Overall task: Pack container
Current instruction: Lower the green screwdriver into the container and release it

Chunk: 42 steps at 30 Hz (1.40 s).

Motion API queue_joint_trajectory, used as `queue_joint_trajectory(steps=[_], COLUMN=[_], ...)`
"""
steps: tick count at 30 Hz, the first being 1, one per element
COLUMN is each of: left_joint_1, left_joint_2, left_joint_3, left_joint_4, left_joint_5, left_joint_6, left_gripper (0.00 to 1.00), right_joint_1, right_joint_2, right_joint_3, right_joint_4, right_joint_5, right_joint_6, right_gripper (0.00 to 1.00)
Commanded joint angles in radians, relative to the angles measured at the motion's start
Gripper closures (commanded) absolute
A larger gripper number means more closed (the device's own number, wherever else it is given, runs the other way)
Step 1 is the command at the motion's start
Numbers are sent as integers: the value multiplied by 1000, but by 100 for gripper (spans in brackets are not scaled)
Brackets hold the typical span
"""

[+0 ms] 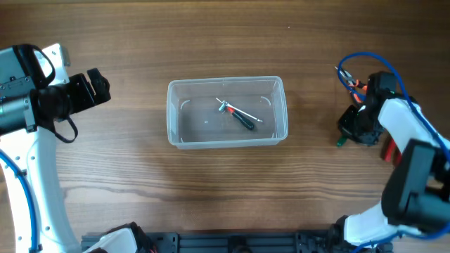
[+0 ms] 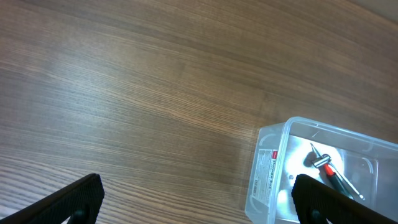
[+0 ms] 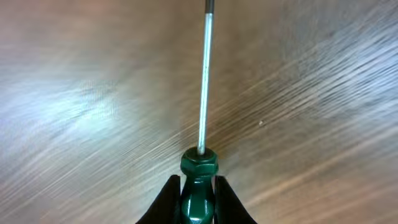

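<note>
The clear plastic container (image 1: 226,112) sits at the table's middle, with a small red-and-black-handled screwdriver (image 1: 240,117) lying in it. It also shows in the left wrist view (image 2: 273,180), lower right, with that screwdriver (image 2: 328,171) inside. My left gripper (image 2: 196,199) is open and empty, over bare wood left of the container; it shows at the far left in the overhead view (image 1: 95,88). My right gripper (image 3: 198,199) is shut on a green-handled screwdriver (image 3: 198,168) whose steel shaft points away over the table. It is at the far right in the overhead view (image 1: 355,126), where the green tip (image 1: 340,142) shows.
A pair of pliers with orange-red handles (image 1: 351,83) lies at the right, just beyond the right gripper. A white label (image 2: 266,171) is on the container's short side. The table is brown wood.
</note>
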Motion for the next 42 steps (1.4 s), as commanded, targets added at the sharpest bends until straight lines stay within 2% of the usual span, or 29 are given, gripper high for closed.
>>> queue_joint_trajectory(steps=[1,4,6,7,8,12,17,23,27,30,31,32,33,37,39,42], left_joint_1=[-5,-5,-5,-5,-5,-5,-5,-5,-5,-5,-5,-5,-5,-5,-5,-5], left_joint_2=[4,4,4,4,4,4,4,4,4,4,4,4,4,4,4,4], left_joint_3=[13,13,13,13,13,13,13,13,13,13,13,13,13,13,13,13], left_joint_4=[-2,-2,-2,-2,-3,-3,-3,-3,-3,-3,-3,-3,-3,-3,-3,-3], left_joint_5=[23,23,23,23,23,23,23,23,23,23,23,23,23,23,23,23], left_joint_6=[20,20,20,20,20,20,20,20,20,20,20,20,20,20,20,20], left_gripper=[0,0,0,0,0,0,0,0,0,0,0,0,0,0,0,0], right_joint_1=[60,134,259,383,449,638,697,698,698,698,698,698,698,694,667,514], right_joint_2=[-217,-299,-322,-319,-318,-254,-46,198,274,282,275,264,245,68,-54,-174], right_joint_3=[143,229,328,372,375,375,375,375,375,375,375,377,386,518,608,651], right_joint_4=[-3,-9,-66,-113,-124,-122,-112,-103,-108,-97,-92,-92,-92,-151,-204,-248], right_joint_5=[-108,-187,-238,-237,-221,-120,-132,-228,-235,-235,-234,-234,-233,-175,-120,25], right_joint_6=[-182,-312,-521,-715,-811,-1025,-1175,-1173,-1165,-1121,-1108,-1077,-1035,-848,-816,-777], right_gripper=[96,96,96,96,96,96,96,96,89,66,46,33,25,20,19,13])
